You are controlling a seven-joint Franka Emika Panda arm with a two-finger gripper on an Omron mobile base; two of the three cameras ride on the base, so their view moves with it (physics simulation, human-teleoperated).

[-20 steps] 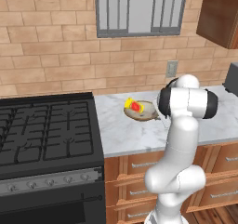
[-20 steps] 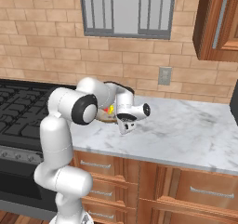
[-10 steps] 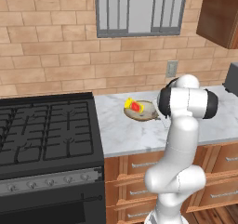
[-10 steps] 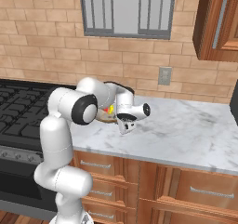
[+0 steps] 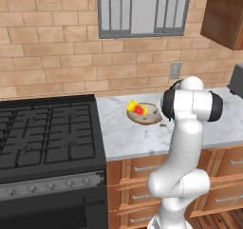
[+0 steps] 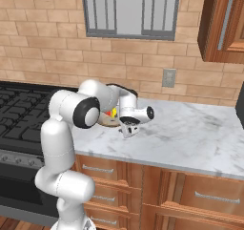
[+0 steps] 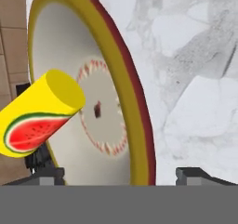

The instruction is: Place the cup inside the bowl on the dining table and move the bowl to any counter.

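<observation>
With the bowl carrying the cup resting on the counter, the gripper fingers stood apart, straddling its rim.

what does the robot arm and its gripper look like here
The arm is built of glossy white, rounded tube segments with dark, near-black bands and round caps at the joints. No cables show, but there are dark markings on the base. Its gripper is a small white hand; in the hand view two small dark grey, blocky fingertips rise at the bottom.
</observation>
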